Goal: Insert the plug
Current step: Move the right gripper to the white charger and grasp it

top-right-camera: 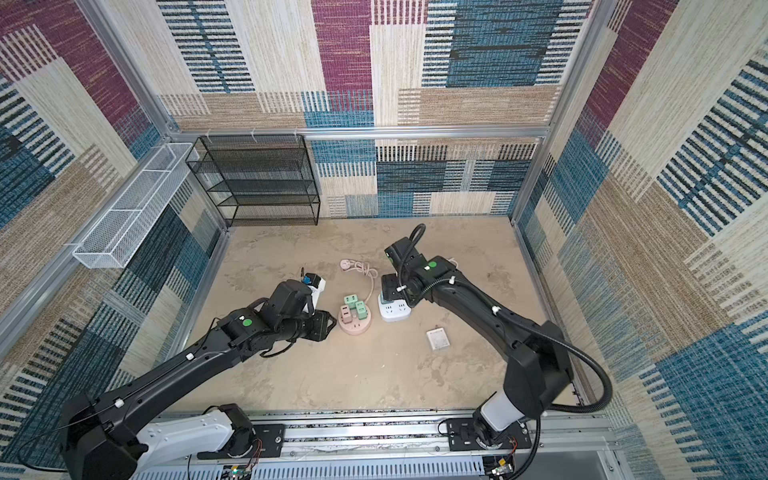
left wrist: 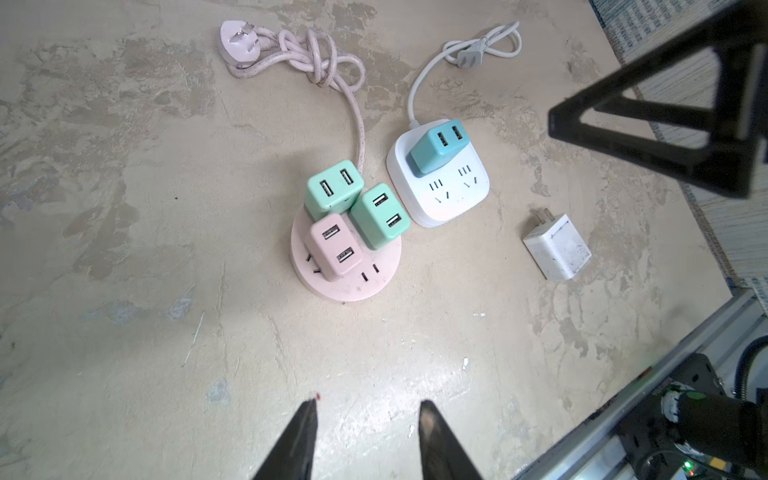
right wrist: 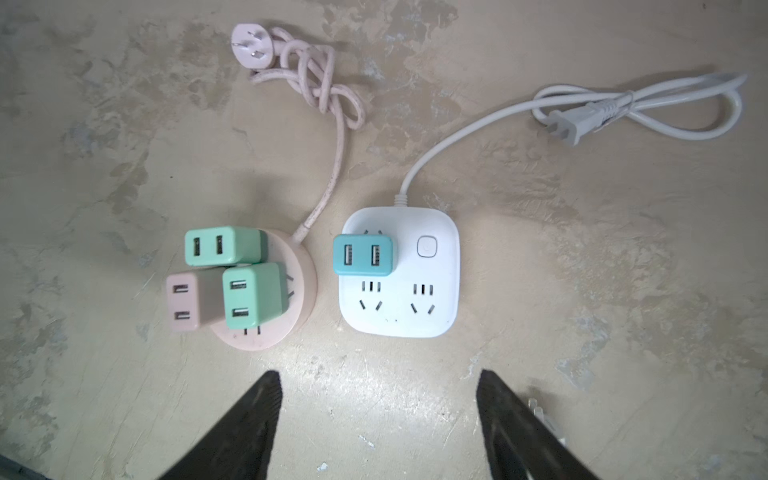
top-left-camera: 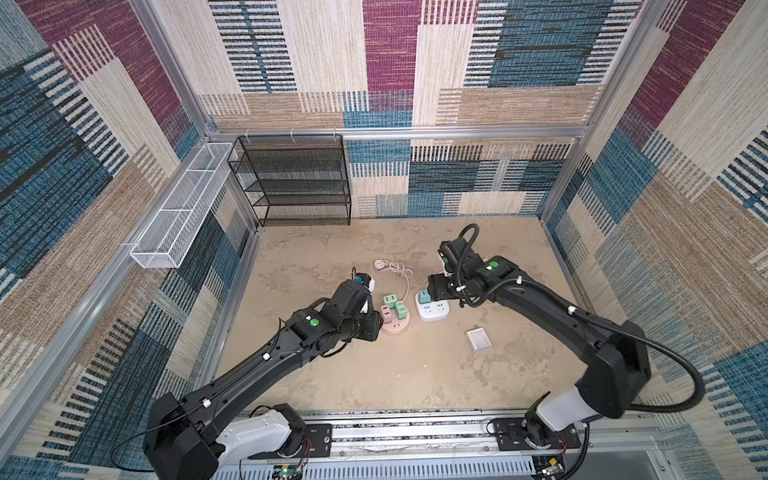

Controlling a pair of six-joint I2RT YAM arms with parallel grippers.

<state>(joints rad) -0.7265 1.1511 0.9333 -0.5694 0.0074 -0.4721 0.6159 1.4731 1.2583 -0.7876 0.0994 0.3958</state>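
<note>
In both top views the blue plug (top-left-camera: 424, 296) stands in the white power strip (top-left-camera: 436, 315), while a white charger (top-left-camera: 478, 338) lies loose on the bench (top-left-camera: 374, 374) at four o'clock from it. The left wrist view shows the left pincer (left wrist: 370, 405) partly open, empty. The right wrist view shows the right pincer (right wrist: 378, 374) spread wide, empty; reaching for the charger, it could nudge the strip, seemingly unfastened, askew.

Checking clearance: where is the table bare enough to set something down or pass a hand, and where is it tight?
Bare: the near table between the front rail and the pink round strip; the far stretch between the black mesh shelf and pink cord. Crowded: mid-table, that strip close beside the white square strip.
</note>
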